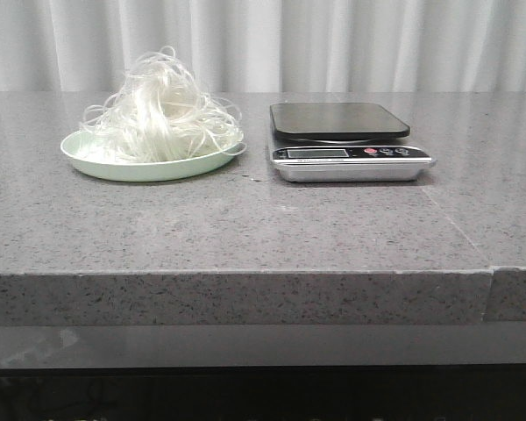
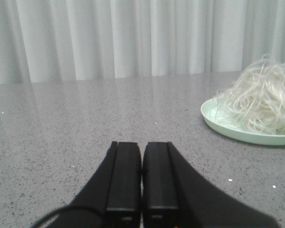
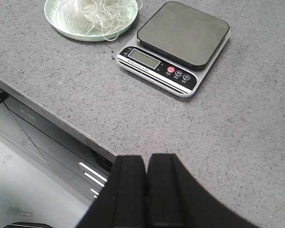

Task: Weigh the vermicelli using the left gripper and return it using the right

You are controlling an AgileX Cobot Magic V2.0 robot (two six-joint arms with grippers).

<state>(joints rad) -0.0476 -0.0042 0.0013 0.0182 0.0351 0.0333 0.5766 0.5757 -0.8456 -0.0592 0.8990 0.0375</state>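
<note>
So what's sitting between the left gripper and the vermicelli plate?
Nothing: the left wrist view shows only bare countertop between the left gripper and the plate of vermicelli.

You've got even, soft overhead light; faint shadows under the plate (image 1: 88,160) and scale (image 1: 351,164). Mild sheen on the countertop (image 1: 245,228). Wrist views' near fingers slightly soft.

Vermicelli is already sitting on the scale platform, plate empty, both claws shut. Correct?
Not quite. The vermicelli is piled on the green plate; the scale platform is bare, as the front view shows. Left claw and right claw are both shut.
</note>
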